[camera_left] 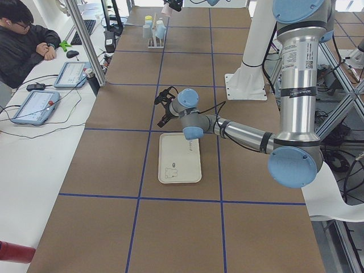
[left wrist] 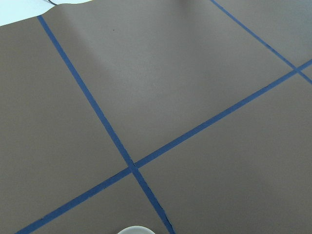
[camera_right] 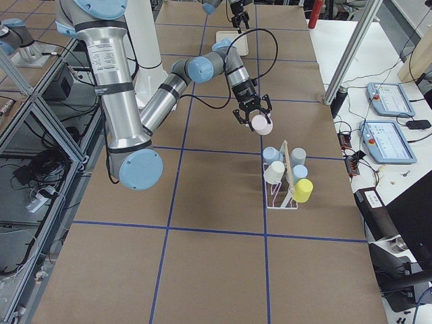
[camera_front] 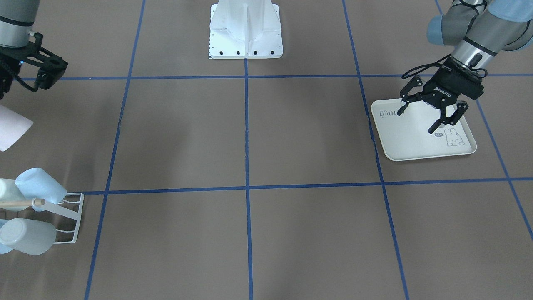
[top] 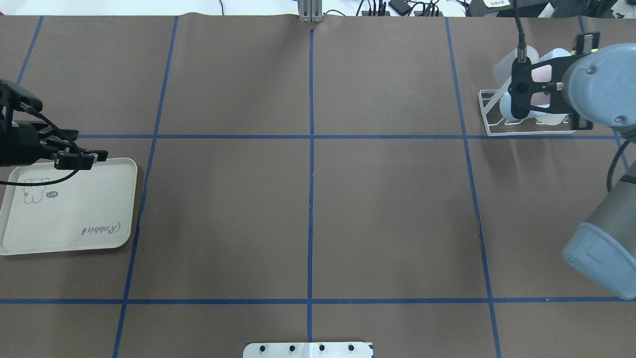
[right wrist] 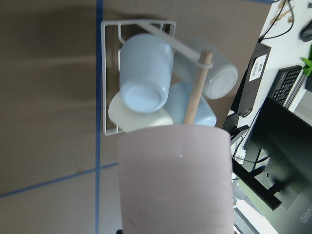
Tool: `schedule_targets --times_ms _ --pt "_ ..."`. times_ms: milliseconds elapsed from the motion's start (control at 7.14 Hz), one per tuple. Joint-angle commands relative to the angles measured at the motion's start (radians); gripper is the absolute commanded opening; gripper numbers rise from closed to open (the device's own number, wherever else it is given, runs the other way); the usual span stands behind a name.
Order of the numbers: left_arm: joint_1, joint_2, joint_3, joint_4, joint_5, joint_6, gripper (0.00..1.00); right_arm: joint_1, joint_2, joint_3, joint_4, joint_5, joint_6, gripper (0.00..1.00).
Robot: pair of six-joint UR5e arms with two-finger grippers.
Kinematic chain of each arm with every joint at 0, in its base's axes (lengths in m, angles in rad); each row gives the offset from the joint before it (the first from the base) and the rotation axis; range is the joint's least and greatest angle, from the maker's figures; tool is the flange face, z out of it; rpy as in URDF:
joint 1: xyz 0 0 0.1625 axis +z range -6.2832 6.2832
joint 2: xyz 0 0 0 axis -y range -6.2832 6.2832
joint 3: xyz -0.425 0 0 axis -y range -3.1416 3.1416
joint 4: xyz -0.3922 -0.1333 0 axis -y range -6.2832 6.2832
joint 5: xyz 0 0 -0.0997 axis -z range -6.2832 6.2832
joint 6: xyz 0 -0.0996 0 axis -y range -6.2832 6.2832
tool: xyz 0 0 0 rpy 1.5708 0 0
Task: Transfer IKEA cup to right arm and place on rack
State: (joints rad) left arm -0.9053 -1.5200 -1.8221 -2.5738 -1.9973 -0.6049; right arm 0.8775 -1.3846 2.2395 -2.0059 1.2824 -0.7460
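Observation:
My right gripper (camera_right: 253, 116) is shut on a pale pink IKEA cup (right wrist: 175, 180), which hangs in the air just short of the rack. The white wire rack (camera_right: 280, 197) with its wooden dowel (right wrist: 196, 92) holds several cups: light blue, white and yellow. In the overhead view the pink cup (top: 541, 74) sits between the right gripper's fingers, above the rack (top: 489, 112). Far across the table, my left gripper (camera_front: 416, 121) is open with nothing in it, well above the table by the cream tray's edge.
The white robot base plate (camera_front: 245, 33) stands at the table's middle edge. Blue tape lines grid the brown tabletop. Beside the table, a person (camera_left: 23, 45) sits at a bench with tablets (camera_right: 388, 98) and cables.

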Motion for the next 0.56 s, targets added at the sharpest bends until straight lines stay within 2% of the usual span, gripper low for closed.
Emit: schedule_targets --times_ms 0,280,420 --pt "0.002 -0.002 0.0 0.0 0.0 -0.003 1.0 0.038 -0.106 -0.012 0.006 -0.081 -0.184 0.0" --pt "0.003 -0.002 0.001 0.0 0.0 -0.004 1.0 0.044 -0.102 -0.108 0.031 -0.118 -0.2 0.0" --pt "0.005 -0.003 0.003 0.0 0.0 -0.004 1.0 0.057 -0.106 -0.186 0.146 -0.127 -0.216 0.0"
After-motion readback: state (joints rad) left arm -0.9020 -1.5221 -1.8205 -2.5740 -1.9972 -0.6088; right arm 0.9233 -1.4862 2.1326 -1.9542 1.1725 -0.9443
